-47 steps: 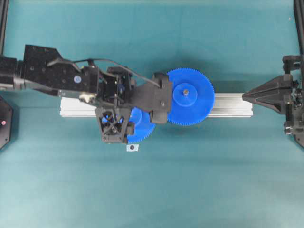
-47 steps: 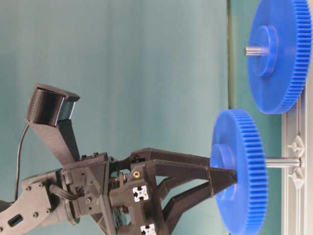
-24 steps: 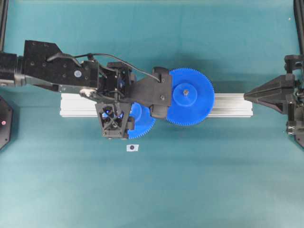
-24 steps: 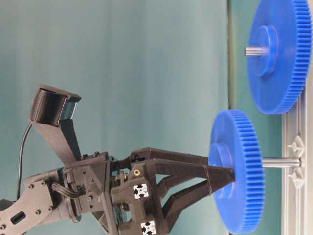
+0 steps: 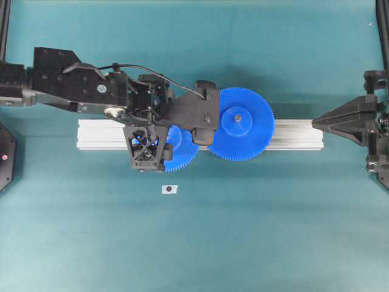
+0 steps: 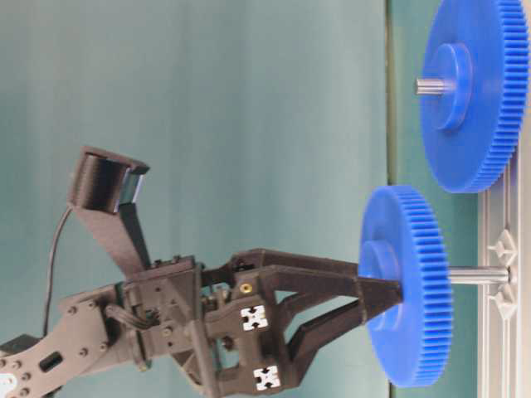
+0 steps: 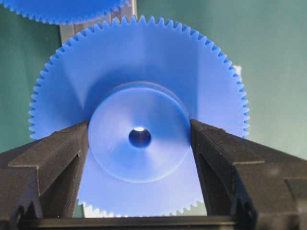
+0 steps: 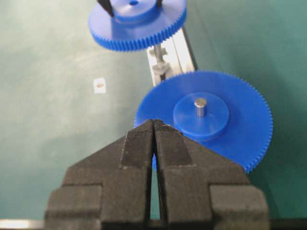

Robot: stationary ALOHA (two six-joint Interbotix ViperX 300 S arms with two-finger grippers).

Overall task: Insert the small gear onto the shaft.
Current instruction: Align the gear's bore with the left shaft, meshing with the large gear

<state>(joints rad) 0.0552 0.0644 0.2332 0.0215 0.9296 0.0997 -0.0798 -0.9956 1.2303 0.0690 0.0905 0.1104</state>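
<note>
We have the small gear [image 7: 144,62] gripped by the left gripper [image 6: 382,300], whose two black fingers [image 7: 57,153] are pressed against opposite sides of the raised hub, leaving the toothed rim free. The gear hangs above the aluminium rail [image 5: 295,134], beside the wider gear [image 5: 240,125]. Directly under it is the shaft [image 6: 477,274], a silvery pin rising from its bright base on the rail. In the table-level view the pin's top meets the underside of the gear, but we cannot tell whether it has entered the bore. The left wrist view shows a pale glint inside the dark centre hole, which we take as the pin's tip lined up close to the bore. The right gripper [image 8: 153,125] is parked well apart at the far end of the rail, jaws pressed together on nothing. We judge the step in hand to be the seating of the gear. To do it well, we hold the gear's face level with the rail, centre the bore on the pin and lower straight along the pin's axis. We also watch the rim, since the teeth of the two gears must mesh, not clash. We release the hub only once the gear is fully down.
</note>
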